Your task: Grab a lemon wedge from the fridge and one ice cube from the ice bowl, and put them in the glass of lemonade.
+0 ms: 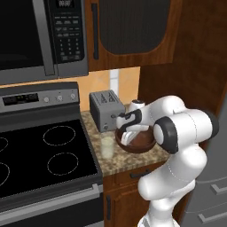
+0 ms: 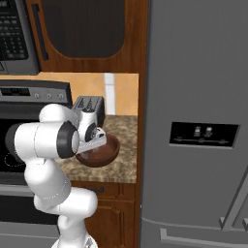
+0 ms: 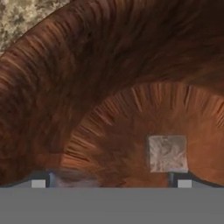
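- Speckled stone tabletop (image 1: 116,162) beside the stove (image 1: 44,155) is carrying everything the arm is working over, with the tall grey fridge (image 2: 193,121) standing just to the right.
- Reaching down into the ice bowl (image 1: 141,141), the tool (image 3: 111,183) is standing wide open and gripping nothing; its two dark tips are showing at the bottom of the hand view.
- Lying on the bowl's floor, one pale ice cube (image 3: 167,153) is sitting nearer the right tip than the middle, so I judge a closing pinch risks clipping its edge and skating it away.
- Sloping, glossy brown walls are rising all round, so a push downward could scrape the bowl or shove it along the tabletop.
- Standing just beside the bowl, the glass of lemonade (image 1: 107,146) is looking easy to knock, and the toaster (image 1: 106,110) is crowding behind.
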Controlling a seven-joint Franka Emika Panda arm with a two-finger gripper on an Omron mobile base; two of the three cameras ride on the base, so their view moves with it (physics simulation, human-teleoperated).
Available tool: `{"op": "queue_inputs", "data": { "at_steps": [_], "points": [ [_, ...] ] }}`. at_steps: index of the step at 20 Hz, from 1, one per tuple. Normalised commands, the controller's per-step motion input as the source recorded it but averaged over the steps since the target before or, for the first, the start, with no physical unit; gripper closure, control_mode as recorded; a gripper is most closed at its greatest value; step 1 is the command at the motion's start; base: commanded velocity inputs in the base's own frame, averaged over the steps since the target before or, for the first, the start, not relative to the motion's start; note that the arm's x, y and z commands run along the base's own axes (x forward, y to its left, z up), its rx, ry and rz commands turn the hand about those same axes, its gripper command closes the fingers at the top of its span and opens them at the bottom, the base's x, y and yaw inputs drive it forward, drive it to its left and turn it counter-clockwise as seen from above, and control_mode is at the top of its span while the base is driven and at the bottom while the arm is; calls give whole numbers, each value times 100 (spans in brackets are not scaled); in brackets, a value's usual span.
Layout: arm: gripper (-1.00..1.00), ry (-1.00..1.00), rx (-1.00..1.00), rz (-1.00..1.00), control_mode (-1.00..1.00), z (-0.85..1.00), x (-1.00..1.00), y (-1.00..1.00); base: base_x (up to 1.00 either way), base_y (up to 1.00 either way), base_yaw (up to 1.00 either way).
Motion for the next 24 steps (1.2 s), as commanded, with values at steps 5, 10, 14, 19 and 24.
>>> {"op": "queue_inputs", "data": {
  "at_steps": [5, 10, 14, 19, 24],
  "points": [
    [-100, -9, 0, 0, -100, -1, 37, -35, 0, 0, 0],
    [-100, -5, 0, 0, -100, 16, 23, -33, 0, 0, 0],
    [-100, -1, 1, 0, -100, 65, -31, 0, 0, 0, 0],
    [-100, 0, 0, 0, -100, 22, -64, 0, 0, 0, 0],
    [-100, 10, 0, 0, -100, -51, 15, 15, 0, 0, 0]
  ]
}}
